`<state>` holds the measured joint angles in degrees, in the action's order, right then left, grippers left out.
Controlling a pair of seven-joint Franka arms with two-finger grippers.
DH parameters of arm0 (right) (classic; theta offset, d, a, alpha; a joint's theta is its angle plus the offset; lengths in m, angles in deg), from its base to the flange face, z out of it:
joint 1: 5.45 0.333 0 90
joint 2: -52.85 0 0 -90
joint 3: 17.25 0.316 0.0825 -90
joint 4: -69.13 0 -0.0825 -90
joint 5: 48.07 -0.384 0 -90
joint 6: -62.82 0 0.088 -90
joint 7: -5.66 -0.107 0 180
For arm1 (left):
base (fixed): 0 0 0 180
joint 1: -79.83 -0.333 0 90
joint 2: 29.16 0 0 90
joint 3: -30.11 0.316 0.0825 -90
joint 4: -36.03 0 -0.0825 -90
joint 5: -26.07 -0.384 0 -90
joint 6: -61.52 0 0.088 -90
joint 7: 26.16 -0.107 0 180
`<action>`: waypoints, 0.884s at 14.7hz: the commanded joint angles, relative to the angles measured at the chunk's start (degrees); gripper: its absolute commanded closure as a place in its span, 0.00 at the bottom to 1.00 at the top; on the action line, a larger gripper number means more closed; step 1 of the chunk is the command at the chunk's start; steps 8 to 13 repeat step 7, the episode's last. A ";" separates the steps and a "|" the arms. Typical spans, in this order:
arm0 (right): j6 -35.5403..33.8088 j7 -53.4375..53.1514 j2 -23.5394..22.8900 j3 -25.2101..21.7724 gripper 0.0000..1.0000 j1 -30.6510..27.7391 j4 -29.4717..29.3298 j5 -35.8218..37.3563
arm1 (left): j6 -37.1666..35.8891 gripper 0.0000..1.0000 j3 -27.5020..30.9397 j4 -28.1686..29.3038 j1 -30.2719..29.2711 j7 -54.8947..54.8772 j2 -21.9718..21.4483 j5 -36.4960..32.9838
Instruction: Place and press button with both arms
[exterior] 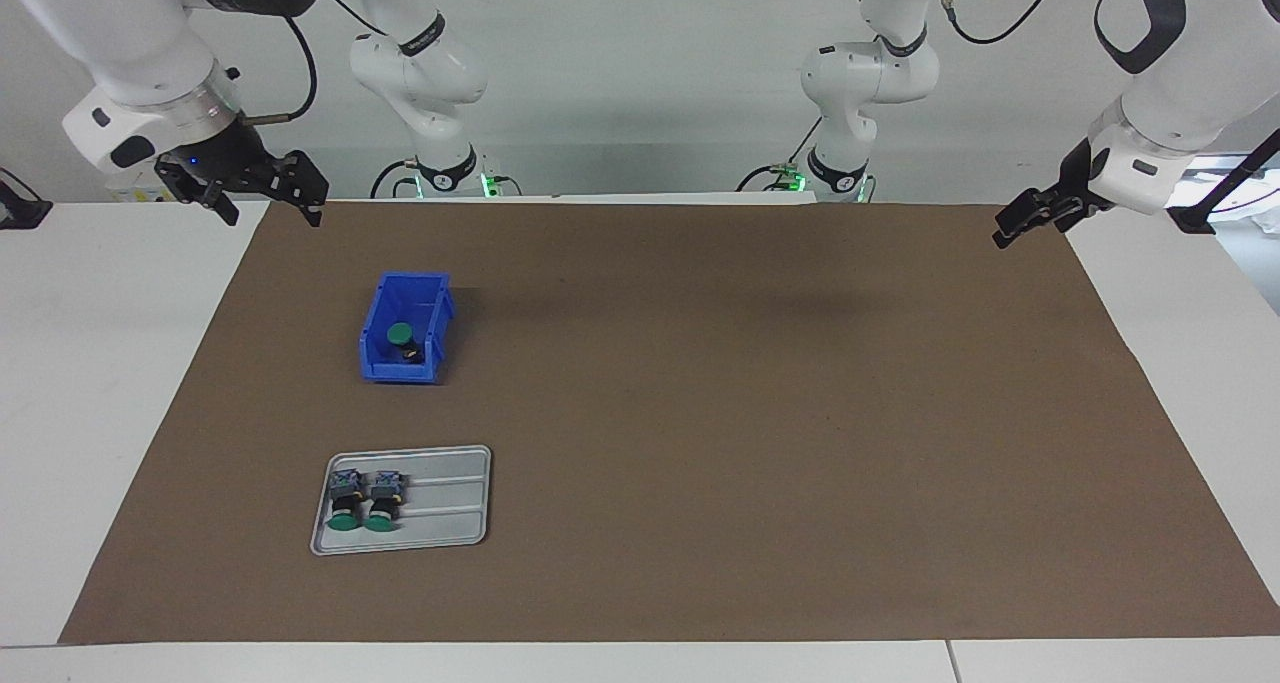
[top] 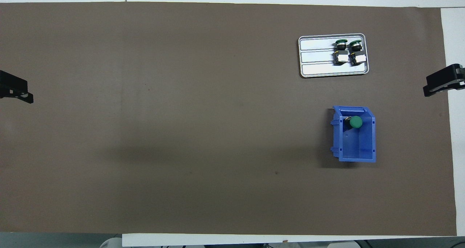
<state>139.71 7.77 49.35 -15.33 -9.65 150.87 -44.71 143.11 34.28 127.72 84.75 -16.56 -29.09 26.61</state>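
One green-capped button point(exterior: 402, 336) stands in a blue bin point(exterior: 372, 335) toward the right arm's end of the table; in the overhead view the button point(top: 355, 122) is at the bin's point(top: 363, 150) end farther from the robots. Two more buttons point(exterior: 346, 503) point(exterior: 384, 501) lie side by side on a grey tray point(exterior: 450, 503), farther from the robots than the bin; the overhead view shows them point(top: 341, 51) point(top: 356, 51) on the tray point(top: 316, 59) too. My right gripper point(exterior: 270, 203) point(top: 436, 88) is open and empty, raised over the mat's edge. My left gripper point(exterior: 1015, 228) point(top: 21, 95) waits, empty, over the mat's edge at the left arm's end.
A brown mat point(exterior: 700, 413) covers most of the white table point(exterior: 90, 383). The bin and the tray are the only things on it, both toward the right arm's end.
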 commanded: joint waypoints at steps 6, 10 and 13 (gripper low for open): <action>-0.25 1.32 1.82 -3.24 0.00 3.41 2.37 0.06 | -0.82 0.00 -0.21 -0.20 -0.35 -0.20 0.01 -1.07; -0.25 1.41 1.82 -3.33 0.00 3.41 2.46 0.06 | -0.82 0.00 -0.21 -0.20 -0.35 -0.20 -0.07 -1.07; -0.25 1.41 1.82 -3.33 0.00 3.41 2.46 0.06 | -0.82 0.00 -0.21 -0.20 -0.35 -0.20 -0.07 -1.07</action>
